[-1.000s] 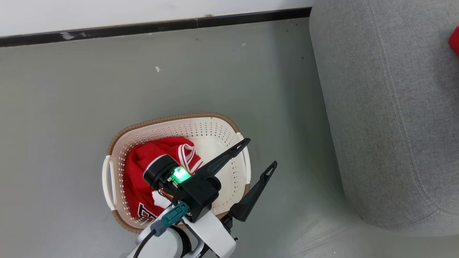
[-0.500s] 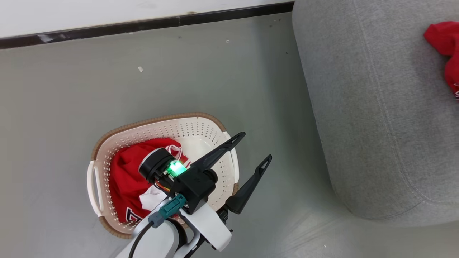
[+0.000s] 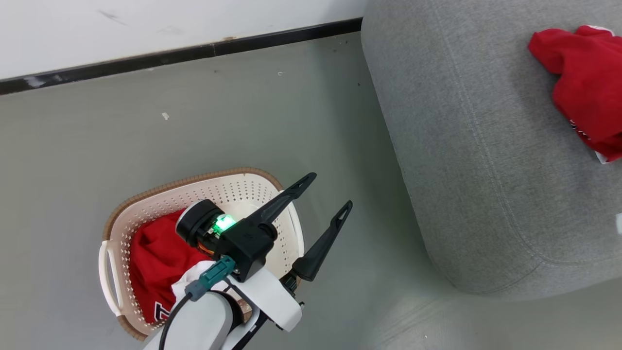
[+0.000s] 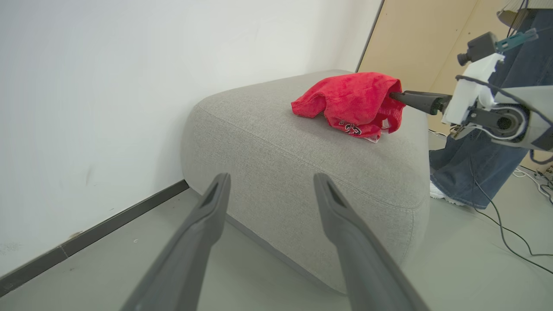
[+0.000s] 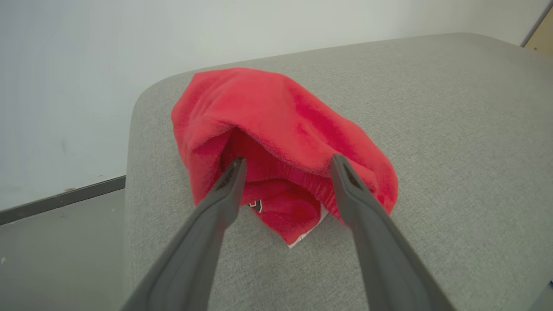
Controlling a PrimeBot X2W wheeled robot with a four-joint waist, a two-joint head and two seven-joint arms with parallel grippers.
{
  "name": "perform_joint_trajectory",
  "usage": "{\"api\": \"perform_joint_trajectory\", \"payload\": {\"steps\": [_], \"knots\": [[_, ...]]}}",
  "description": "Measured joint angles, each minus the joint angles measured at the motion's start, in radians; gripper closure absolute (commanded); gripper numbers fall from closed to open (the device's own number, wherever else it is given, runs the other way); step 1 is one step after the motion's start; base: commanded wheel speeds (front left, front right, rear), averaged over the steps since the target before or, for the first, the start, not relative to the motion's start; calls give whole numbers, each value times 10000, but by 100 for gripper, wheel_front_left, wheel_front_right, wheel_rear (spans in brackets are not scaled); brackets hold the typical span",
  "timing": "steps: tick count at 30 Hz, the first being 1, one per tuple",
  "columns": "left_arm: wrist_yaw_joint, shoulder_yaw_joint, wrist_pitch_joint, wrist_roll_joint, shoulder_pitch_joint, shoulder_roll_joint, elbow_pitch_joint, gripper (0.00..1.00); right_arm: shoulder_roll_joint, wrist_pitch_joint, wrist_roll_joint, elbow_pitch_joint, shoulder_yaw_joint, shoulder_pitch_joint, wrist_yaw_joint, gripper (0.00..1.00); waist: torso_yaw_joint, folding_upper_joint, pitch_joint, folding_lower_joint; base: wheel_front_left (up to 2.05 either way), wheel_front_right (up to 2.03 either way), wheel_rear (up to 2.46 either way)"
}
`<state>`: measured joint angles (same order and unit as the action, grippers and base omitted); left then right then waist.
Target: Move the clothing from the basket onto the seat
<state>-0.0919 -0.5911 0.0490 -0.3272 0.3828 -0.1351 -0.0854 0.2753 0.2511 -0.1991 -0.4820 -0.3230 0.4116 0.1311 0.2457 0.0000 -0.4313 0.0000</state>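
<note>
The cream basket (image 3: 146, 204) stands on the floor at lower left, with red clothing (image 3: 153, 260) bunched inside it. My left gripper (image 3: 329, 192) hovers open and empty over the basket's right rim, its fingers pointing at the seat (image 3: 461, 170). In the left wrist view that gripper (image 4: 272, 179) faces the grey seat (image 4: 302, 164). A second red garment (image 3: 588, 92) lies on the seat top. My right gripper (image 5: 288, 160) is open, its fingertips resting against the near folds of this garment (image 5: 276, 125). The right gripper (image 4: 394, 96) touches the garment's (image 4: 354, 101) right side.
A white wall with a black baseboard (image 3: 194, 51) runs behind the basket and seat. A person in jeans (image 4: 471, 164) stands beyond the seat's far corner, with cables (image 4: 510, 224) on the floor there. Grey floor (image 3: 243, 121) lies between basket and seat.
The head camera has swung right, so the basket slid left and the red garment on the seat came into view. My right gripper went from shut to open. The left gripper stayed open.
</note>
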Motion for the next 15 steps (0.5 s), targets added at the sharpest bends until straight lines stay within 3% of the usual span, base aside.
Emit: {"api": "perform_joint_trajectory", "payload": {"steps": [15], "knots": [[134, 796, 782, -403, -33, -6, 451, 0, -222, 2, 174, 1691, 1409, -389, 0, 0, 450, 0, 794, 0, 0, 0, 0]]}}
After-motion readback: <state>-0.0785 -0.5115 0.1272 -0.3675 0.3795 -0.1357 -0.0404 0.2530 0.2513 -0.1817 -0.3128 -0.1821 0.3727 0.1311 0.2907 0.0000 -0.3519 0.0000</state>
